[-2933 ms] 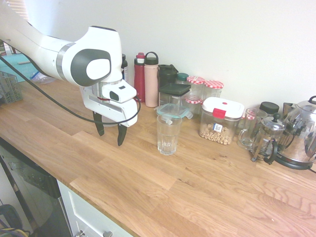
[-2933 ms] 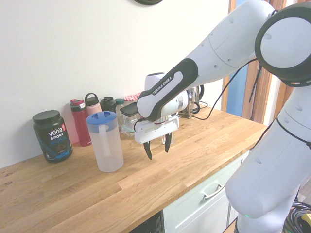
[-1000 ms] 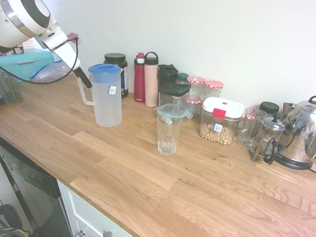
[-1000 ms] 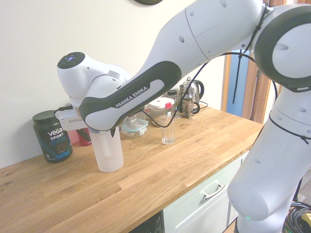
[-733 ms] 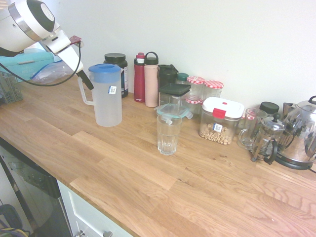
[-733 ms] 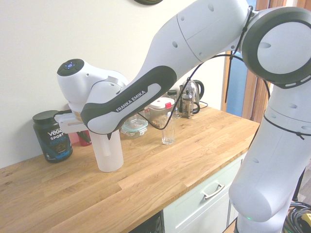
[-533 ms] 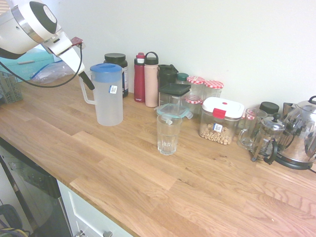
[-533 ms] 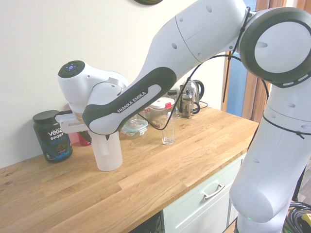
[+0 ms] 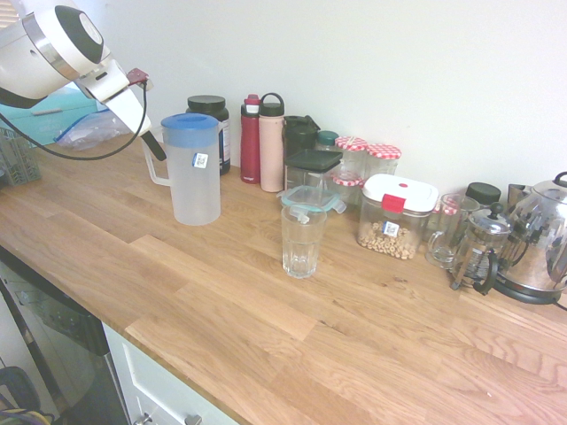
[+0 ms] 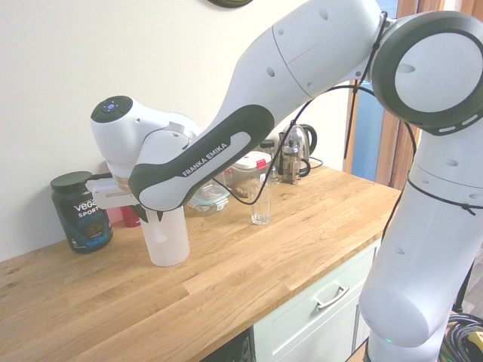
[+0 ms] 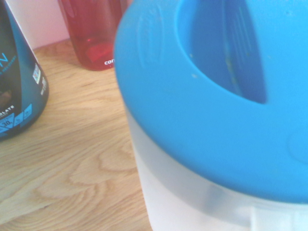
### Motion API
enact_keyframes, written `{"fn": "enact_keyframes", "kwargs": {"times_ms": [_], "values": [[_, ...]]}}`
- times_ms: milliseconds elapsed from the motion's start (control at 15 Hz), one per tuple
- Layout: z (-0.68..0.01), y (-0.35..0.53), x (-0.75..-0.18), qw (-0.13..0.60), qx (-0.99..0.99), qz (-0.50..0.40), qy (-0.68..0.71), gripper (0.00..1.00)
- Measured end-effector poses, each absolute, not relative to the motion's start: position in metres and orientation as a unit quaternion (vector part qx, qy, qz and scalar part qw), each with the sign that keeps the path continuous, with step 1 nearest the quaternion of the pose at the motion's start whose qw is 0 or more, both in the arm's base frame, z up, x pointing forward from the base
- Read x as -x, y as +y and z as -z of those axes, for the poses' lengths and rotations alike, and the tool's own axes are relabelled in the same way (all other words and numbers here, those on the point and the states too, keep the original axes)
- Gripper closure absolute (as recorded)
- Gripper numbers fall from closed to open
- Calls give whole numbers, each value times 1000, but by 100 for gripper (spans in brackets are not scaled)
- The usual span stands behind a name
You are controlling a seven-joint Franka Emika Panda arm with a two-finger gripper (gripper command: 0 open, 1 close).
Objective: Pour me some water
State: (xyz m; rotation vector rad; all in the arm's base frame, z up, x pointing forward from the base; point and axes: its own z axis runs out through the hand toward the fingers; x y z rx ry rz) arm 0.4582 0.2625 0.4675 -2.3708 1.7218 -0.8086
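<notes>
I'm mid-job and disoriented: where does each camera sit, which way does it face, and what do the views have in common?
First exterior view: above the counter's front edge, facing the wall; the white arm enters top left, claw at the handle of the frosted white jug with blue lid.
Second exterior view: from the opposite end, looking along the wooden counter; the arm fills the frame and partly hides the claw.
Wrist view: just above the jug's lid, no robot parts visible.
Shared: jug, black tub.

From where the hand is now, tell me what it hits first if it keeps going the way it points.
Most likely the handle of the frosted jug; the hand points down at it from close by. Whether they already touch is unclear.
</notes>
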Motion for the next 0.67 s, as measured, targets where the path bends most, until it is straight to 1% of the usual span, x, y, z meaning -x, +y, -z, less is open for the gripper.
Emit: {"fn": "enact_keyframes", "kwargs": {"times_ms": [333, 533, 667], "values": [[-473, 259, -455, 63, 778, 249, 573, 100], [-498, 257, -432, 76, 783, 253, 563, 100], [-517, 252, -411, 72, 792, 256, 550, 100]]}}
